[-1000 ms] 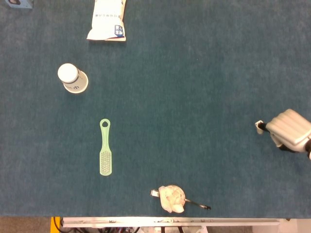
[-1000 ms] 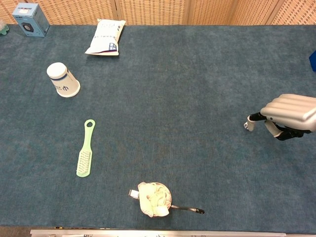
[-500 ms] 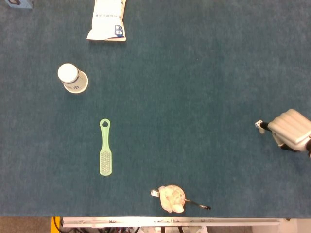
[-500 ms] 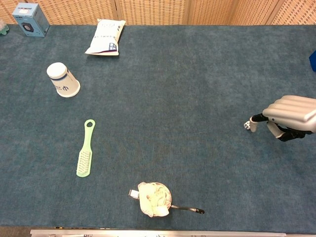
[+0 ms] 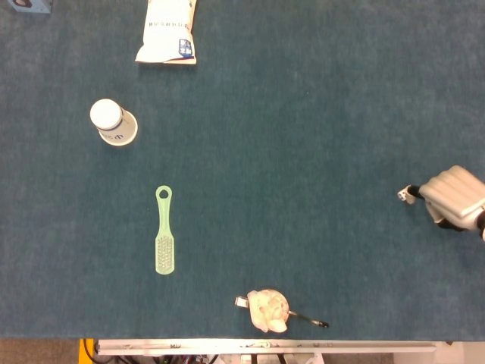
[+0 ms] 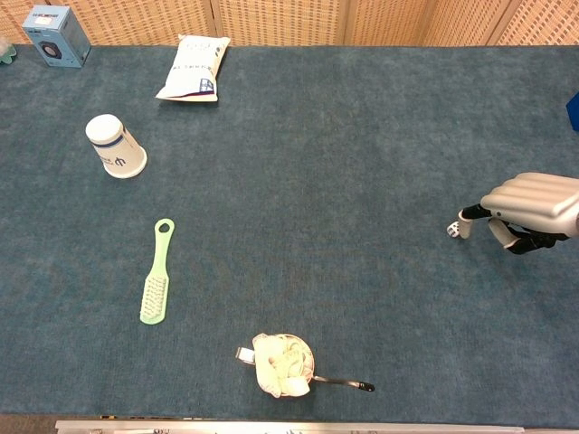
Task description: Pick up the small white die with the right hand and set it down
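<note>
The small white die point(image 6: 453, 230) lies on the blue cloth near the right edge, also seen in the head view as the die point(image 5: 402, 195). My right hand point(image 6: 529, 210) hovers just to its right, knuckles up, with one fingertip point(image 6: 467, 217) close beside the die and the thumb held apart below. I cannot tell whether that fingertip still touches the die. Nothing sits between the fingers. From the head camera the right hand point(image 5: 453, 199) is partly cut by the frame edge. My left hand shows in neither view.
A green brush point(image 6: 155, 275) lies left of centre. A standing white cup point(image 6: 115, 146) and a white bag point(image 6: 192, 70) sit at the back left, with a blue box point(image 6: 56, 35) in the corner. A small bowl with a spoon point(image 6: 284, 364) stands near the front edge.
My right hand has drawn back to the right by a little. The die has stayed in the same spot on the cloth.
</note>
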Robot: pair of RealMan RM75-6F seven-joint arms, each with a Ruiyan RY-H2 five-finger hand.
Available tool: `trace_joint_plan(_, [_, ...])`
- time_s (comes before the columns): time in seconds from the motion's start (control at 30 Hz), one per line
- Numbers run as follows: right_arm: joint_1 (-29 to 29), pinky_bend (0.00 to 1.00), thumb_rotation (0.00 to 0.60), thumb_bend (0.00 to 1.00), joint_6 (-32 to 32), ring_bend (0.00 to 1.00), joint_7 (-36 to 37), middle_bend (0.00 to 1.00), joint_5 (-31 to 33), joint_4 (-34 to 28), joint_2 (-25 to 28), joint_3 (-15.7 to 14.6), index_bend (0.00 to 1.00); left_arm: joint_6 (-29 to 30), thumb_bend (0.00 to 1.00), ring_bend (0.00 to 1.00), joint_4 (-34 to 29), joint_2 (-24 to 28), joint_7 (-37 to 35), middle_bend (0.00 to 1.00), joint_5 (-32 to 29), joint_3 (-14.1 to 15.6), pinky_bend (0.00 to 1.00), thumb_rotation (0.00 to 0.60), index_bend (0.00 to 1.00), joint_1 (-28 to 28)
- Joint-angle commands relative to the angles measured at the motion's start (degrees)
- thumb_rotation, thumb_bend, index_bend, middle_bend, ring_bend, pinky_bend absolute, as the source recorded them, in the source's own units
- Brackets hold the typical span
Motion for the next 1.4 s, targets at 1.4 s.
trace_joint_plan(1.4, [-3.8, 1.00, 0.600, 1.00, 9.1, 1.00, 8.2, 0.99, -10.0, 2.2, -0.7, 1.8, 0.34, 0.4, 0.20, 0.18, -0.1, 0.0, -0.1, 0.25, 0.4, 0.1, 0.32, 0.600, 0.36, 0.1])
